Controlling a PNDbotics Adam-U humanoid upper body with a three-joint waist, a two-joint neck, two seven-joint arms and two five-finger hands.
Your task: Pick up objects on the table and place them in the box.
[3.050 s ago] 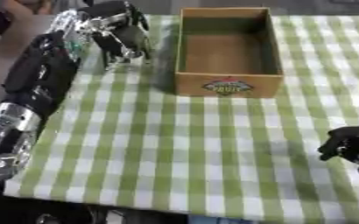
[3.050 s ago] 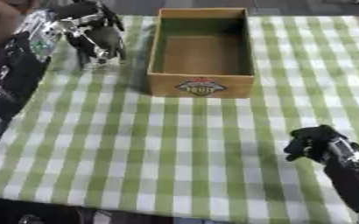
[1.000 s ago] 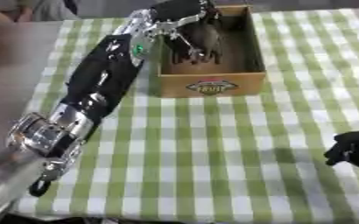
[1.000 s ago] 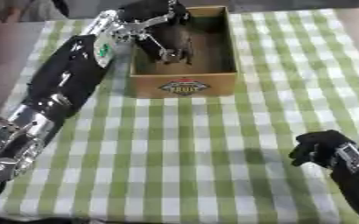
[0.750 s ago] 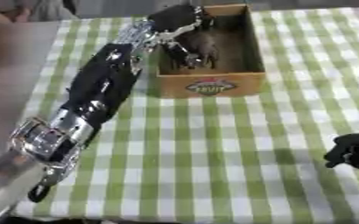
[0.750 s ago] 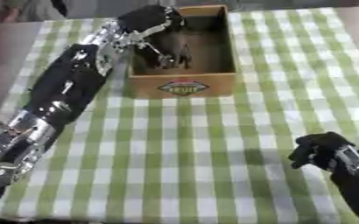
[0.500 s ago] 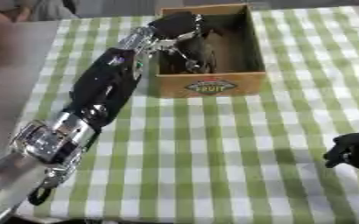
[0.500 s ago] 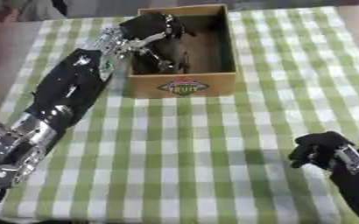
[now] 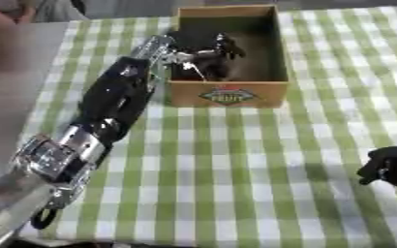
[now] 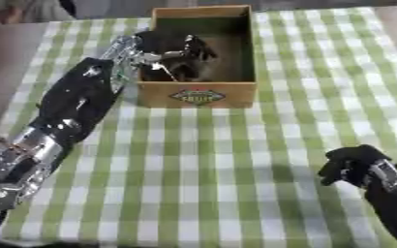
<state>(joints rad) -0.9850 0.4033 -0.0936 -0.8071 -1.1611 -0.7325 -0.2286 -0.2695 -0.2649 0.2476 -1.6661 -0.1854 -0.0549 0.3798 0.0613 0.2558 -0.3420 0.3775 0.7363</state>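
A: In the left eye view, where was the left hand (image 9: 204, 54)?

B: Reaching over the near-left wall of the box (image 9: 229, 92), which sat at about twelve o'clock on the checked cloth (image 9: 236, 164). The hand was a dark tangle down inside; I could not tell whether its fingers were curled round anything or spread, and no separate object could be made out.

A: So which step was it?

B: I judged it the placing step, at the drop. Next it would need to let go, if it held anything, and lift clear without catching the wall.

A: And the right eye view?

B: The right hand (image 10: 351, 164) lay at about four o'clock, well apart from the box, fingers curled on nothing, idle. No loose object showed anywhere on the cloth in that view either.
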